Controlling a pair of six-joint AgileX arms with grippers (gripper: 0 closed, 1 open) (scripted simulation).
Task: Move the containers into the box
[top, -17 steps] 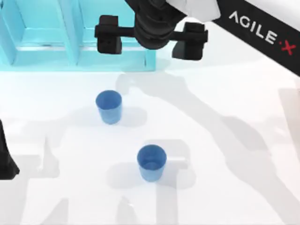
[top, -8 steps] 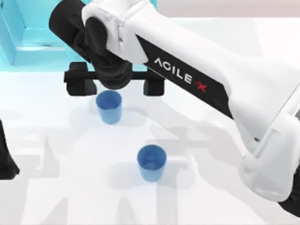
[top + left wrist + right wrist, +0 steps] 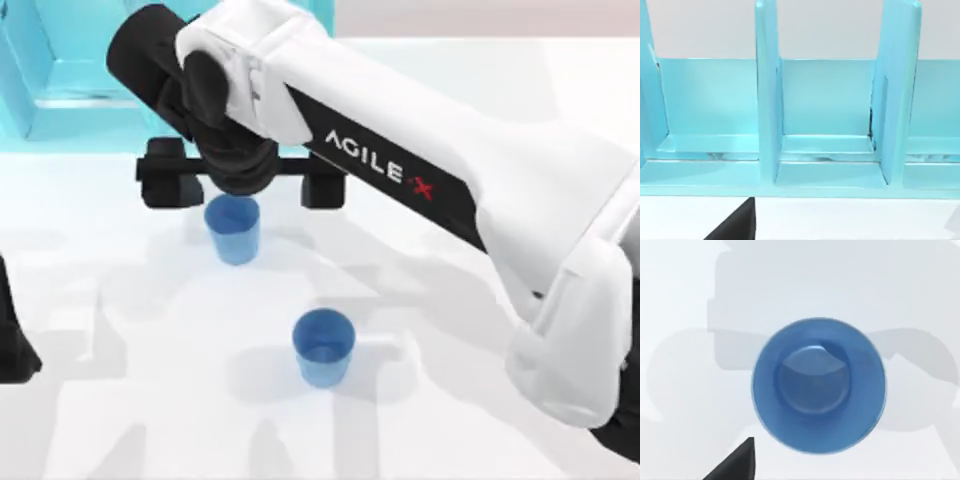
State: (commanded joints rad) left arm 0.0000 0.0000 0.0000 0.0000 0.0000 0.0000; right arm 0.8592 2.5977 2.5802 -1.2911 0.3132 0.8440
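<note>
Two blue containers stand upright on the white table: one container (image 3: 235, 232) at the centre left, the other container (image 3: 323, 347) nearer the front middle. My right gripper (image 3: 241, 187) hangs open just above the far rim of the centre-left container, its two black fingers spread to either side of it. The right wrist view looks straight down into that container (image 3: 818, 385). The light blue box (image 3: 60, 70) with upright dividers sits at the back left; the left wrist view faces its compartments (image 3: 825, 120). My left arm (image 3: 12, 340) is parked at the left edge.
The right arm's white and black body (image 3: 450, 190) stretches from the front right across the table to the back left, covering part of the box. Bare white table lies between the two containers and along the front.
The right arm swung from over the box's front wall toward the front left and came down over the centre-left container. In the last half second it barely shifted. Neither container moved.
</note>
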